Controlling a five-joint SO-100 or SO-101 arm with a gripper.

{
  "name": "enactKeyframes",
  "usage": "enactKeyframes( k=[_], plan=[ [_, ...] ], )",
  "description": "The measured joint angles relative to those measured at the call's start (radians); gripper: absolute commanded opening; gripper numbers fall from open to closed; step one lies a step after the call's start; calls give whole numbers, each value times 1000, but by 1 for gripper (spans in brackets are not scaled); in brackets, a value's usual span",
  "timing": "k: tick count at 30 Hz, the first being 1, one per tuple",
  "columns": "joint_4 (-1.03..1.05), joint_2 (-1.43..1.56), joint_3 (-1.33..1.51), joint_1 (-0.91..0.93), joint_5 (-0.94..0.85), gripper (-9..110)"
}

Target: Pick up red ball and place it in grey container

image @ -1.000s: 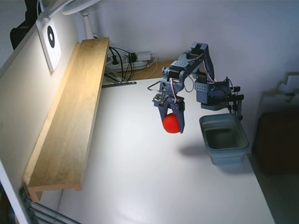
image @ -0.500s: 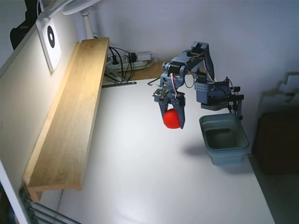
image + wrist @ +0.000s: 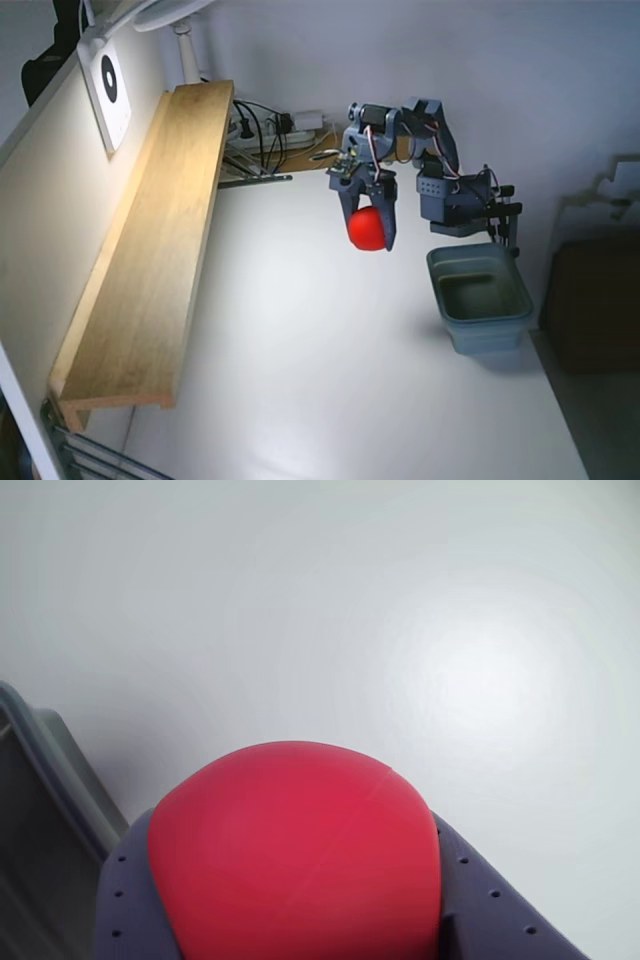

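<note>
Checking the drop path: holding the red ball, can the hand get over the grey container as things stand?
Probably yes. The hand holds the red ball well above the table, and nothing stands between it and the open grey container.

The small, matte, bright red ball [image 3: 367, 228] is off the white worktop [image 3: 300, 380], clamped between the blue-grey fingers of the tool [image 3: 372, 232]; in the wrist view the ball [image 3: 295, 855] fills the lower middle. The rectangular grey-blue plastic container [image 3: 481, 297], with rounded corners, a thick rim and a darker inside, stands upright on the worktop to the ball's right in the fixed view, apart from it.
</note>
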Motion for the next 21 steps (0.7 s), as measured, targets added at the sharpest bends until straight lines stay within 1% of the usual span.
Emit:
enactKeyframes(
  k=[2,14,21],
  plan=[
    [0,0,0,-32,0,23],
    [0,0,0,-383,0,23],
    [0,0,-2,-503,0,23]
  ],
)
